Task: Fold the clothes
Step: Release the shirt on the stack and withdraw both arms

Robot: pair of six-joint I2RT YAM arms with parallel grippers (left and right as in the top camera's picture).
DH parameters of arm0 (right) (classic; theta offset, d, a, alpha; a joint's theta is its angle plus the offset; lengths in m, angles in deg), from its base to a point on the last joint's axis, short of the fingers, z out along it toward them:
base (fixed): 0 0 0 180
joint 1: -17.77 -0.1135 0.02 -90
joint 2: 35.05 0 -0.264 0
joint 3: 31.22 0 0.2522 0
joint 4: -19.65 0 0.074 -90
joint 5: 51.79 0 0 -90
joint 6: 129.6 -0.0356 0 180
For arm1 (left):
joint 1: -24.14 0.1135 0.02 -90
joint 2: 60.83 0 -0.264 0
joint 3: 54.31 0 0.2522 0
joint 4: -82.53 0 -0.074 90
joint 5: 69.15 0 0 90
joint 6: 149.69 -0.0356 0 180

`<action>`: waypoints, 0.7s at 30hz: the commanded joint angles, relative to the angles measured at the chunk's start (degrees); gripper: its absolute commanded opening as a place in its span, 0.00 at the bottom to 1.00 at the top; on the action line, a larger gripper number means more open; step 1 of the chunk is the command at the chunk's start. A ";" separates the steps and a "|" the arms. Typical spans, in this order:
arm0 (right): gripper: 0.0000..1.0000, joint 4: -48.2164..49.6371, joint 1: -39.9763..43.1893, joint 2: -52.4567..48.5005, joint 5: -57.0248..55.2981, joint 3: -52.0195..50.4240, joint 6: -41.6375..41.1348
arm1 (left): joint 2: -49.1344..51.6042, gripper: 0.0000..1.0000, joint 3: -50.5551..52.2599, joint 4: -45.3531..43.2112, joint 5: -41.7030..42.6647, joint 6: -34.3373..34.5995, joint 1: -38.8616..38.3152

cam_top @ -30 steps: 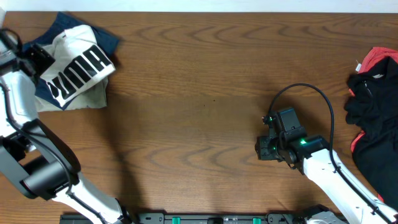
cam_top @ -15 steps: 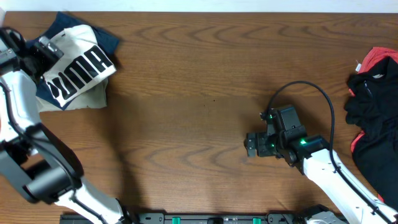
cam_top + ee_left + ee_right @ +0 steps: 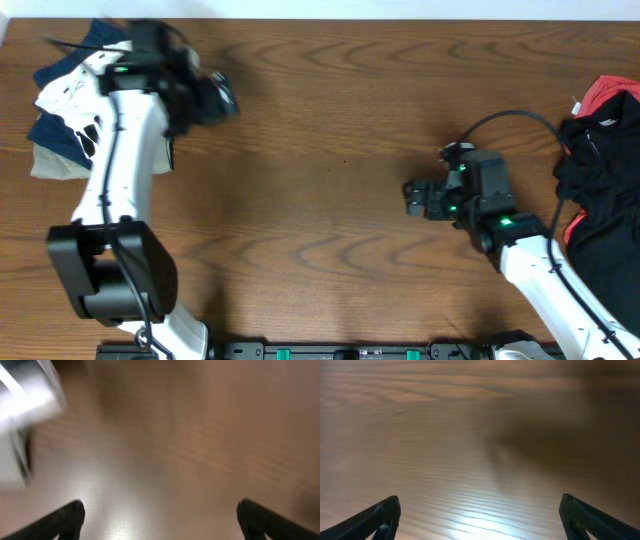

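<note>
Where the overhead view covered the whole counter (image 3: pixel 320 120), the white T-shirt (image 3: pixel 62 92) lay bunched at the ten o'clock corner. It rested on a navy garment (image 3: pixel 48 130) and a beige garment (image 3: pixel 48 166), and the left arm (image 3: pixel 125 150) crossed in front of part of it. Neither tool touched it. It appeared to sit on a stack at the counter's edge, judged a set-aside spot that left the middle free for work.

The left tool (image 3: pixel 222 98) hung at eleven o'clock, just beside the stack, its fingers apart and nothing between them. The right tool (image 3: pixel 412 197) hovered at four o'clock over bare wood, also spread wide and empty. A heap of black and red clothes (image 3: pixel 600 180) lay at three o'clock, near the right arm and within its probable reach.

The left wrist view, heavily blurred, confirmed the spread fingers (image 3: pixel 65 517) and showed a white smear at ten o'clock, too blurred to identify. The right wrist view showed only wood grain between its fingers (image 3: pixel 380 515). Neither wrist view showed either pile clearly, so only the overhead view fixed their positions.
</note>
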 commanded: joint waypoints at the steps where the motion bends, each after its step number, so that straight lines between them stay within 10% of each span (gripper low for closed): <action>1: 0.99 -5.46 4.55 0.46 -0.04 2.82 0.42 | 0.63 0.98 2.05 7.58 -8.76 -1.36 -3.76; 10: 0.99 -31.52 8.76 1.44 -0.24 7.98 4.68 | -3.34 0.98 7.43 22.16 -9.75 -1.36 -6.43; 21: 0.99 -27.32 7.15 26.27 -5.57 0.20 4.02 | -42.01 0.98 33.22 -0.28 -11.65 5.25 -6.45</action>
